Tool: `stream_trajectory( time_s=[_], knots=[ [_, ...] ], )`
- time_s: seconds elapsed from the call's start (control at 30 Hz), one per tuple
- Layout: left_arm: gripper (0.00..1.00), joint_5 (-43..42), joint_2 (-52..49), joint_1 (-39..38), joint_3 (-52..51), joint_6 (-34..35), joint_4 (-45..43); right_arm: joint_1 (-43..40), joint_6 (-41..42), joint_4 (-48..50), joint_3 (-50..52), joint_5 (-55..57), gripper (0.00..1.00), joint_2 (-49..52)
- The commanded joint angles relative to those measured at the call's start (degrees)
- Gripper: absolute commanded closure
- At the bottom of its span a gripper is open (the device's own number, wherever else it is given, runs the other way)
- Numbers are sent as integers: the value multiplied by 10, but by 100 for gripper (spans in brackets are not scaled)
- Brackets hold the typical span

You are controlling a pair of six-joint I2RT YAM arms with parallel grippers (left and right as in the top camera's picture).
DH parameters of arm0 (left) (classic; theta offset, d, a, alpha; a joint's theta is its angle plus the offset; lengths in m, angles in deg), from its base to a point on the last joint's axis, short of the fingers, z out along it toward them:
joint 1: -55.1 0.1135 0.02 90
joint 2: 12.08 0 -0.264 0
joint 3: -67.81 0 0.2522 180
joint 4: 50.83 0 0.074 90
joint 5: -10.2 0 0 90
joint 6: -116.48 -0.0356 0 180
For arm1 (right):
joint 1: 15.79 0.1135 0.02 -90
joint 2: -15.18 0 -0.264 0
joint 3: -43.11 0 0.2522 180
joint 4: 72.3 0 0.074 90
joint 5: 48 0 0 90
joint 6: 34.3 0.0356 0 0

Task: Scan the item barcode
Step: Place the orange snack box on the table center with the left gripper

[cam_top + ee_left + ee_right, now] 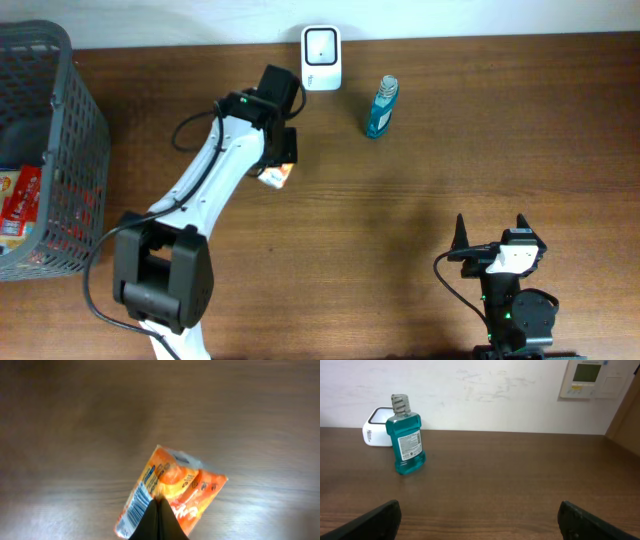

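Right hand point(490, 228) waits nearest to the robot's base, low over the brown wooden bench point(420, 190), with its fingers wide apart and nothing between them. Further out, the left hand point(159, 505) has its two dark fingers pressed together on the edge of the orange plastic snack packet point(175, 480), so the grasp on the item looks done. The packet is already lifted off the bench. A strip of black and white lines point(134, 507) along one side of the packet looks like the barcode, and it faces the wrist camera.

Beyond the packet, at the far edge of the bench by the wall, stands the white square scanner with rounded corners point(321, 45). A blue-green mouthwash bottle point(381, 108) stands just to its right. The packet is near the scanner but apart from it.

In my judgement the pick is finished and the scan itself is left: to carry the packet to the scanner and turn the barcode side to its window.
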Motion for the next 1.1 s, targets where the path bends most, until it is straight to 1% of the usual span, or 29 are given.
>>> stream_trajectory(
  time_s=[0.0,0.03,0.1,0.13,0.17,0.2,0.23,0.27,0.3,0.33,0.37,0.4,0.43,0.5,0.53,0.57,0.6,0.63,0.67,0.73,0.77,0.83,0.87,0.9,0.97,1.0,1.03,1.07],
  knots=[
    [100,80,-15,0,-89,180,-30,-4,-4,-2,5,0,2,-4],
    [100,80,-15,-3,-99,208,-32,-4,-4,-2,5,0,1,-4],
    [100,75,-15,-20,-104,219,-32,-4,-4,-2,5,0,2,-4],
    [95,87,-15,-33,-104,219,-32,-4,-4,-2,5,0,1,-4],
    [59,106,-15,-37,-103,218,-36,-4,-4,-2,5,0,1,-4],
    [19,127,-15,-32,-101,189,-51,-4,-4,-2,5,0,1,-4],
    [11,125,-15,-17,-101,165,-69,-4,-4,-2,5,0,2,-4],
    [15,122,-15,2,-101,165,-73,-4,-4,-2,5,0,2,-4],
    [16,98,-15,27,-101,173,-73,-4,-4,-2,5,0,1,-4],
    [16,56,-15,54,-106,209,-74,-4,-4,-2,5,0,2,-4],
    [20,-19,-16,83,-116,254,-80,-4,-4,-2,5,0,2,-4],
    [21,-86,-20,99,-126,258,-94,-4,-4,-2,5,0,1,-4],
    [22,-125,-25,105,-134,259,-105,-4,-4,-2,5,0,2,-4],
    [24,-160,-37,99,-148,266,-129,-4,-4,-2,5,0,2,-4],
    [46,-160,-46,94,-149,266,-139,-4,-4,-2,5,0,1,-4],
    [76,-160,-52,91,-149,266,-146,-4,-4,-2,5,0,1,-4],
    [87,-148,-55,90,-149,266,-147,-4,-4,-2,5,0,2,-4],
    [100,-116,-55,90,-148,258,-147,-4,-4,-2,5,0,1,-4],
    [100,-113,-54,90,-148,223,-150,-4,-4,-2,5,0,2,-4],
    [100,-115,-52,90,-136,116,-145,-4,-4,-2,5,0,2,-4],
    [100,-121,-44,89,-113,36,-122,-4,-4,-2,5,0,1,-4],
    [100,-122,-15,78,-75,-78,-75,-4,-4,-2,5,0,2,-4],
    [100,-122,-3,70,-70,-121,-60,-4,-4,-2,5,0,2,-4],
    [100,-143,2,47,-71,-162,-20,-4,-4,-2,5,0,1,-4],
    [100,-201,0,22,-71,-202,1,-4,-4,-2,5,0,2,-4],
    [91,-216,0,0,-71,-208,3,-4,-4,-2,5,0,2,-4],
    [74,-216,0,-27,-71,-208,3,-4,-4,-2,5,0,1,-4],
    [40,-216,0,-45,-71,-208,3,-4,-4,-2,5,0,2,-4]
  ],
)
